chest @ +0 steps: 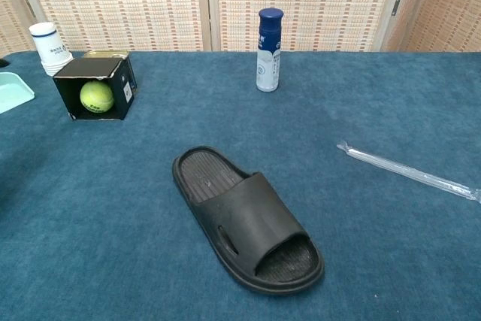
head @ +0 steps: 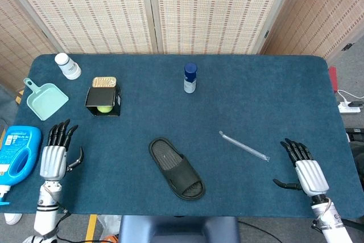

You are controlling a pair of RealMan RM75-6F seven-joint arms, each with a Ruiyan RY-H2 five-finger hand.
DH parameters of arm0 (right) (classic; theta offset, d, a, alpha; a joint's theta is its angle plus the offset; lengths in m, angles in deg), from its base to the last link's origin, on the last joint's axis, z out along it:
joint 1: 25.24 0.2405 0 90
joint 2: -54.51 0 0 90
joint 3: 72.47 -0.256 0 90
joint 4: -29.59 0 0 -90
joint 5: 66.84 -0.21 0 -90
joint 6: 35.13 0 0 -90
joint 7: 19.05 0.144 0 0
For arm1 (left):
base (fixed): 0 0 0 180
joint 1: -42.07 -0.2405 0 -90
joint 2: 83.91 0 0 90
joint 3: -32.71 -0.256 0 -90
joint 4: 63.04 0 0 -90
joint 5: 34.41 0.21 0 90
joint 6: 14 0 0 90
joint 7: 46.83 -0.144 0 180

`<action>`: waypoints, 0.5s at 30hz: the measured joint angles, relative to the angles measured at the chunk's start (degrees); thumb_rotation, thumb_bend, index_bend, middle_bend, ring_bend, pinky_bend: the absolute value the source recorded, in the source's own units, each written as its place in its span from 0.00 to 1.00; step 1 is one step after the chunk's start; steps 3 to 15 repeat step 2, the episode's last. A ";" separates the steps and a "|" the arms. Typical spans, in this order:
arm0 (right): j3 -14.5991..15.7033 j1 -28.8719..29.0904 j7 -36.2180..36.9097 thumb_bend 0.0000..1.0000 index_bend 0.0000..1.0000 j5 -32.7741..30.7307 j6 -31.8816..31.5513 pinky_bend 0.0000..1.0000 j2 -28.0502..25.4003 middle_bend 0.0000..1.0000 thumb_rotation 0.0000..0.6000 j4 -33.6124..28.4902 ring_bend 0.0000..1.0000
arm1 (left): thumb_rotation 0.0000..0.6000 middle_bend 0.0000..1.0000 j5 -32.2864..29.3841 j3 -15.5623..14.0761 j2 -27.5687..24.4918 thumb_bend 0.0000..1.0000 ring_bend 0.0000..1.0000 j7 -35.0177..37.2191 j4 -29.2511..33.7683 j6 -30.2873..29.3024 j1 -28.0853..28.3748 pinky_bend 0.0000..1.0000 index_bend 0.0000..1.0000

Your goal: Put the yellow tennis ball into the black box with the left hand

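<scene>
The ball [chest: 96, 96] sits inside the box [chest: 118, 71], which lies on its side at ten o'clock on the table [head: 227, 106], its opening facing me. My left hand [head: 55, 157] is moving at eight o'clock near the table edge, released, fingers spread and holding nothing, well apart from the box. My right hand [head: 307, 172] lies at four o'clock, likewise released and spread, near the straw [head: 243, 145].

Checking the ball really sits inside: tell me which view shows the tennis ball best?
Chest view: it faces the black box opening, showing the whole tennis ball inside. Head view shows only a yellow sliver at the box's mouth.
</scene>
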 measured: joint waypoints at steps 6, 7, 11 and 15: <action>0.01 -0.04 0.09 0.00 0.00 -0.12 0.12 0.00 0.04 0.00 1.00 0.16 0.00 | 0.21 0.02 -0.53 -1.64 -3.82 0.47 0.00 -0.97 5.62 0.72 -2.35 0.00 0.12; 0.01 -0.04 0.09 0.00 0.00 -0.12 0.12 0.00 0.04 0.00 1.00 0.16 0.00 | 0.21 0.02 -0.53 -1.64 -3.82 0.47 0.00 -0.97 5.62 0.72 -2.35 0.00 0.12; 0.01 -0.04 0.09 0.00 0.00 -0.12 0.12 0.00 0.04 0.00 1.00 0.16 0.00 | 0.21 0.02 -0.53 -1.64 -3.82 0.47 0.00 -0.97 5.62 0.72 -2.35 0.00 0.12; 0.01 -0.04 0.09 0.00 0.00 -0.12 0.12 0.00 0.04 0.00 1.00 0.16 0.00 | 0.21 0.02 -0.53 -1.64 -3.82 0.47 0.00 -0.97 5.62 0.72 -2.35 0.00 0.12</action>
